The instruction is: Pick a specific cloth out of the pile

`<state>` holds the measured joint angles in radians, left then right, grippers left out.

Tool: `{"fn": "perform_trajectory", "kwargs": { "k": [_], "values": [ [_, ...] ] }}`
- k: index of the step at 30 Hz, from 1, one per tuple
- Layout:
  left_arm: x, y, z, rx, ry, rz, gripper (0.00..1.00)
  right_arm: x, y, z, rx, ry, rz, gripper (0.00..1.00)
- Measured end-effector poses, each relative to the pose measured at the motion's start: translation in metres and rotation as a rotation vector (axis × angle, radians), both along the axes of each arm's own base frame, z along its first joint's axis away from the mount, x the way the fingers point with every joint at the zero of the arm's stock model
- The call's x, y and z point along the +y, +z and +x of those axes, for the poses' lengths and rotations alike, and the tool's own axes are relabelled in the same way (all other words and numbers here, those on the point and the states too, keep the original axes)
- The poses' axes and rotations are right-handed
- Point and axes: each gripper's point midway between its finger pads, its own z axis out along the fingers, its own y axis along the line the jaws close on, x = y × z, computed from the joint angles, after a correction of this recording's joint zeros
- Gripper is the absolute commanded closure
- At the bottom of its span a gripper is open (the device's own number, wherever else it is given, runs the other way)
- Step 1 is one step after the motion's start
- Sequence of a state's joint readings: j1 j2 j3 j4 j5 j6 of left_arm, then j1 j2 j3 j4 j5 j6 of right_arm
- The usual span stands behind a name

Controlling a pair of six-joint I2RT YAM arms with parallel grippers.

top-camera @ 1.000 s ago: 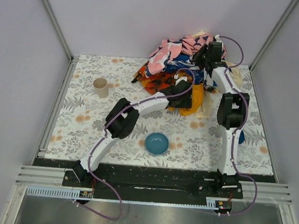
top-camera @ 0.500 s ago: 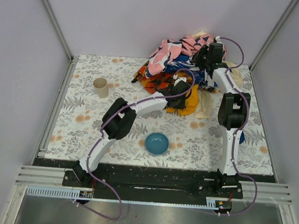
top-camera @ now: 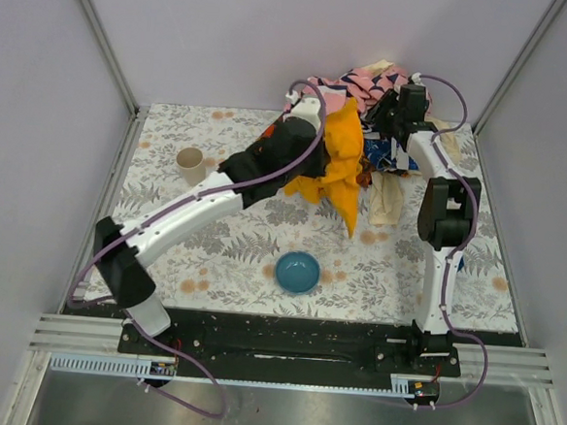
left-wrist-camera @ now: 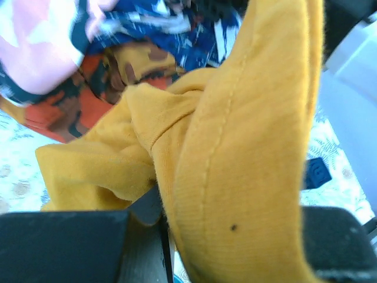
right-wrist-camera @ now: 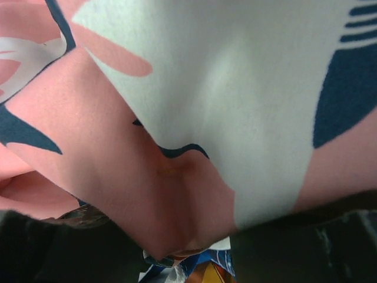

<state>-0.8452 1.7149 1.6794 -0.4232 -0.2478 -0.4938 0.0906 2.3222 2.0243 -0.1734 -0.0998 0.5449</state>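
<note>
The mustard-yellow cloth [top-camera: 341,164] hangs in the air in front of the pile [top-camera: 375,83], its lower end trailing toward the mat. My left gripper [top-camera: 325,116] is shut on its upper part. In the left wrist view the cloth [left-wrist-camera: 235,153] fills the frame and drapes over my left gripper [left-wrist-camera: 168,230]. The pile's orange-red and blue fabrics [left-wrist-camera: 70,88] lie behind it. My right gripper [top-camera: 401,96] is down in the top of the pile. Its jaws [right-wrist-camera: 182,247] stand apart, with the pink floral fabric [right-wrist-camera: 177,147] sagging between them.
A blue bowl [top-camera: 297,271] sits on the floral mat near the front. A beige cup [top-camera: 190,165] stands at the left. A cream cloth [top-camera: 387,200] trails from the pile toward the right arm. Grey walls close in the back and both sides.
My left gripper shut on the yellow cloth and lifted it up and back out of the pile, the arm bending. The right gripper stayed in the pile while its jaws widened.
</note>
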Motion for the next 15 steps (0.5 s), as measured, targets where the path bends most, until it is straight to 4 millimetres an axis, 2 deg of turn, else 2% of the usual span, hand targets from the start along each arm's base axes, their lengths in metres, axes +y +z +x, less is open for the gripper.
{"fn": "perform_trajectory", "kwargs": {
  "k": [2,4,7,8,10,15],
  "values": [
    [0.017,0.034,-0.008,-0.072,0.022,-0.025,1.00,-0.001,0.001,-0.005,0.009,-0.001,-0.002,0.41],
    [0.038,0.059,-0.013,-0.130,0.063,-0.033,1.00,-0.003,0.001,-0.010,0.021,-0.003,-0.003,0.37],
    [0.073,0.077,-0.018,-0.183,0.158,-0.013,1.00,-0.008,0.001,-0.022,0.049,-0.008,-0.007,0.16],
    [0.084,0.076,-0.020,-0.186,0.190,0.002,1.00,-0.010,0.001,-0.027,0.059,-0.009,-0.012,0.08],
    [0.104,0.067,-0.025,-0.181,0.241,0.040,1.00,-0.013,0.003,-0.038,0.077,-0.008,-0.023,0.01],
    [0.161,0.006,-0.049,-0.091,0.349,0.153,1.00,-0.024,0.015,-0.075,0.123,-0.010,-0.085,0.01]
  ]
}}
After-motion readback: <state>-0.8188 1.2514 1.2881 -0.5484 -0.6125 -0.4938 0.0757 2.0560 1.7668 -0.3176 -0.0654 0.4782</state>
